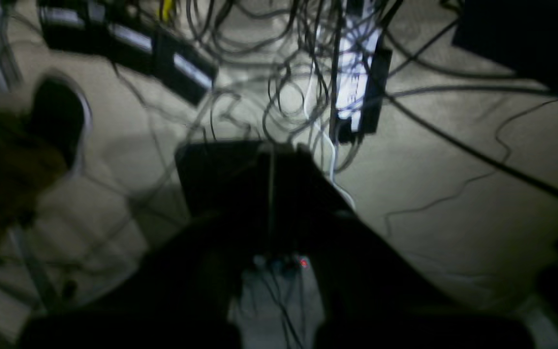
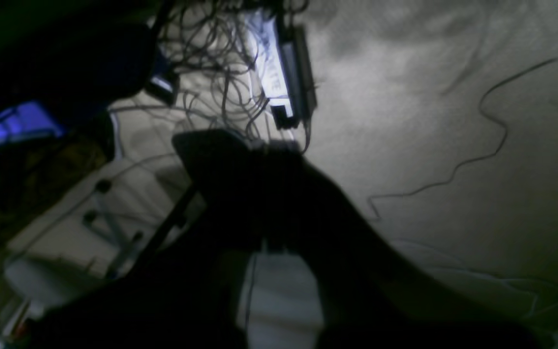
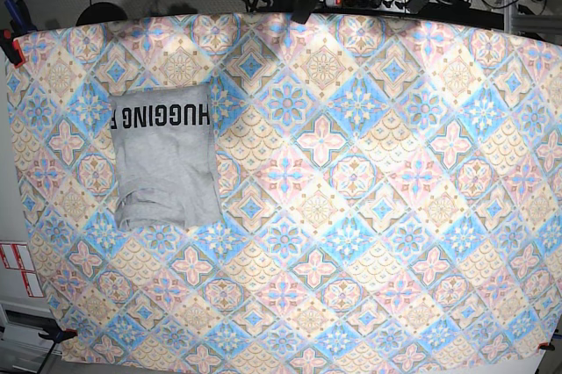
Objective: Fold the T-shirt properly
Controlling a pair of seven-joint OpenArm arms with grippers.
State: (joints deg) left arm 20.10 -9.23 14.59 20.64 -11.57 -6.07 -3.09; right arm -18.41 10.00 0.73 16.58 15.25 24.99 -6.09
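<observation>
Shirt: the T-shirt [image 3: 167,155] lies folded into a compact rectangle on the tablecloth [image 3: 369,216], toward the base view's left side, lettered side up, the black "HUGGING" band along its far edge.
Fold quality: edges look fairly square, though the near edge bunches a little (a soft ridge of cloth at the lower corner).
Progress, as I judge it: the folding looks essentially done; nothing on the table seems left to gather.
Risk one: that bunched near edge could spring or slump open if anything brushes it, since loose jersey holds no crease.
Risk two: an arm swinging back over the table at low height could drag the bundle across the cloth and undo the stack.
Risk three: both wrist cameras look at a floor full of cables [image 1: 279,72] and a power strip [image 2: 284,72]; a low-hanging claw could snag a cable there.
Left arm: off the table altogether, its claw seen at the top edge of the base view, pointing down at the floor.
Left gripper [image 1: 271,155]: a dark blurred shape, fingers pressed together, nothing between them.
Right arm: likewise away from the table, aimed at the floor (tilted somewhat).
Right gripper [image 2: 257,145]: closed tight and empty, as far as the dim picture lets me tell.
Distance: both claws are well apart from the shirt.
</observation>
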